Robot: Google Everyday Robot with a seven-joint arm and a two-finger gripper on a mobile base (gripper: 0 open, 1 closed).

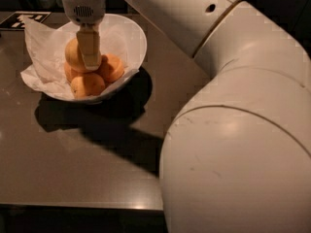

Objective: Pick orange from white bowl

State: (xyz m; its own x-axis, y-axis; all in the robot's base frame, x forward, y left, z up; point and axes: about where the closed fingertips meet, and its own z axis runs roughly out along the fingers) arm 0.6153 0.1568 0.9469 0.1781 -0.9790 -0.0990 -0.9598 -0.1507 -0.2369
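Observation:
The white bowl [131,38] stands at the back left of the dark table, lined with crumpled white tissue paper [41,57]. The orange [73,55], dull yellow-orange and the largest fruit, lies on top of the pile in the bowl. My gripper [89,50] reaches straight down into the bowl and sits against the orange's right side, partly covering it. Three smaller, deeper-orange fruits lie around it: one on the right [112,68], one in front [87,85], one mostly hidden on the left [69,73].
My large white arm [233,130] fills the right half of the view and hides that side of the table. The dark tabletop [73,164] runs to a front edge near the bottom. A black-and-white marker tag [24,19] lies at the back left.

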